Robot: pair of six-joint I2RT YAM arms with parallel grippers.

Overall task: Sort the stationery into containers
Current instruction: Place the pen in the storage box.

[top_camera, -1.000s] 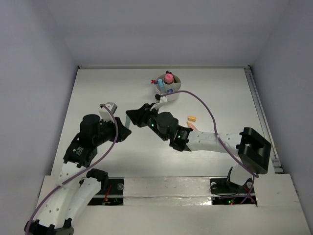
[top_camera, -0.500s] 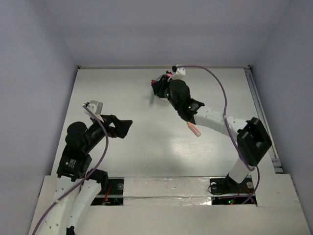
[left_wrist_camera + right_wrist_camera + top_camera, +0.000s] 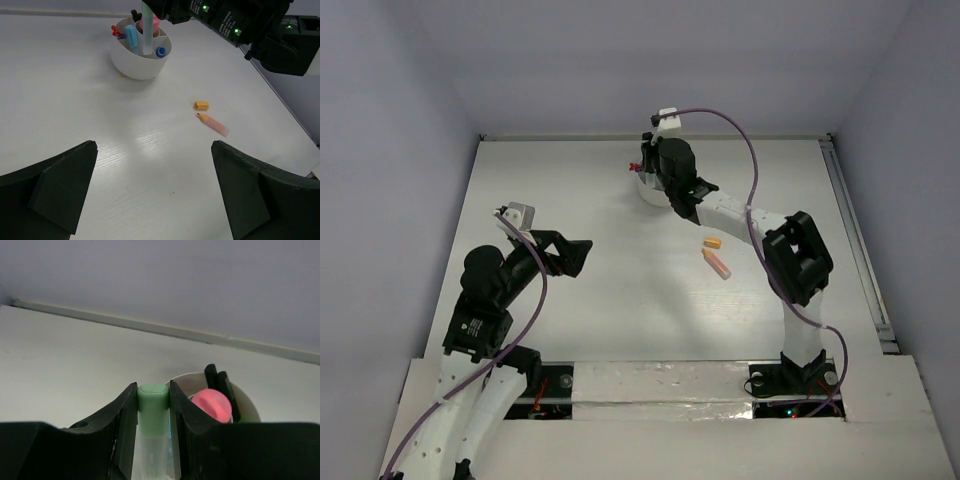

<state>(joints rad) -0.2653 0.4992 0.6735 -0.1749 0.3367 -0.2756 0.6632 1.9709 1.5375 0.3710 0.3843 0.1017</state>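
A green-capped clear marker (image 3: 153, 405) stands upright between the fingers of my right gripper (image 3: 153, 390), which is shut on it. In the left wrist view the marker (image 3: 146, 30) reaches down into the white divided cup (image 3: 135, 65). The cup holds blue, pink, red and black stationery. In the top view my right gripper (image 3: 653, 172) hangs over the cup (image 3: 647, 192) and hides most of it. An orange stub (image 3: 201, 105) and a pink pen with an orange tip (image 3: 213, 124) lie loose on the table. My left gripper (image 3: 153, 150) is open and holds nothing, well to the left (image 3: 575, 256).
The loose orange stub (image 3: 712, 241) and the pink pen (image 3: 717, 263) lie right of centre, in front of the right forearm. Walls close the white table at the back and on both sides. A rail (image 3: 850, 230) runs along the right edge.
The two grippers were together at the table's middle. My left gripper opened and rose a little. My right gripper carried the green-capped marker to the cup at the back.
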